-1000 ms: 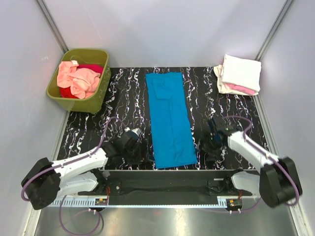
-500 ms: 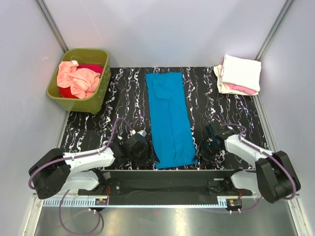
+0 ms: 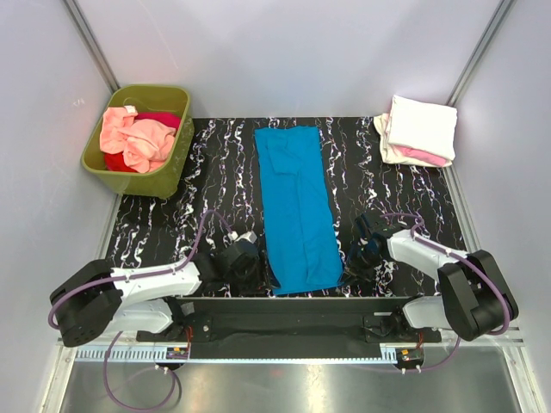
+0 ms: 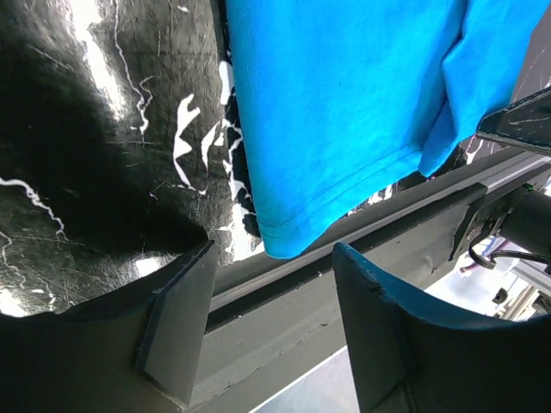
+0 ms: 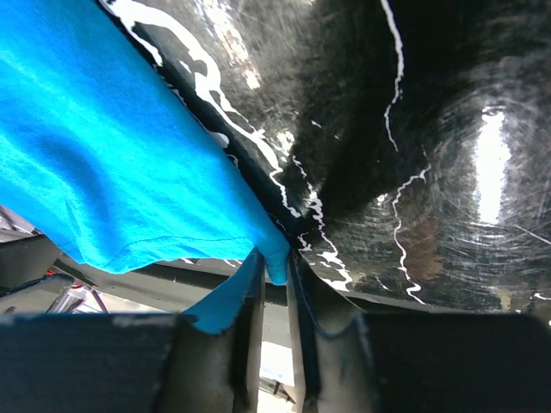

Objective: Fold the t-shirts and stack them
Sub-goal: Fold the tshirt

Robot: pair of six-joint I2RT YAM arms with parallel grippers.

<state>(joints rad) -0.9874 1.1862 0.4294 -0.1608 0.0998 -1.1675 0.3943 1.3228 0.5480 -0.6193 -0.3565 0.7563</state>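
- While the blue t-shirt (image 3: 295,206) lies as a long strip down the middle of the black table (image 3: 215,172), both arms reach low for its near end. The step in hand looks like grabbing the two near corners for the next fold.
- The right gripper (image 5: 275,275) pinches the near right corner of the shirt. Its two fingers are almost together, with the blue cloth between them.
- The left gripper (image 4: 274,249) is open. The near left corner of the shirt sits just at the mouth of the gap, and neither finger seems to touch it yet.
- The next move probably calls for the left fingers to slide a little further over that corner and close on it.
- After that, both arms could lift the near end together and carry it toward the far end, so the strip folds in half. They would need to move evenly, or the cloth may twist or bunch up.
- The green tub (image 3: 159,185) stands at the far left of the table. It holds a peach shirt (image 3: 129,138), all bunched up, and a red shirt (image 3: 159,119) partly under it. Neither one is folded.
- At the far right there is no tub, just a pile of folded shirts: a white shirt (image 3: 422,125) on top and a pink shirt (image 3: 430,157) peeking out below.
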